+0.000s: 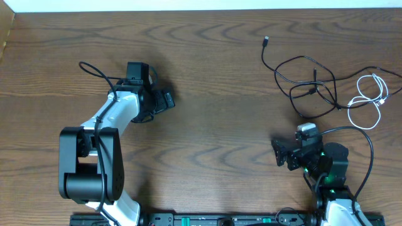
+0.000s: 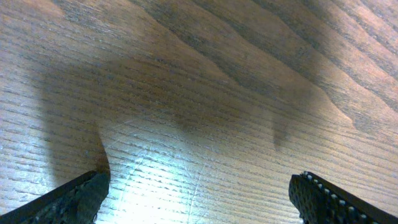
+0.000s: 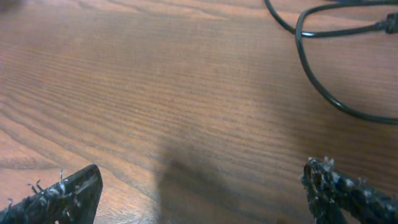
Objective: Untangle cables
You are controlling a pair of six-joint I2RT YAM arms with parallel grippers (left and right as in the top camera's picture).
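Three thin cords, two long black cables and one short white cable, lie tangled upper right on the brown wooden surface. Left pincer and right pincer both gape, empty. The nearer right one should probably pinch a free plug end, clear of crossings.

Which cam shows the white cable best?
Overhead. The white cable shows whole there, looped at far right beside the black cables. Right wrist catches only part of the black cables, no white. Left wrist shows only bare table.
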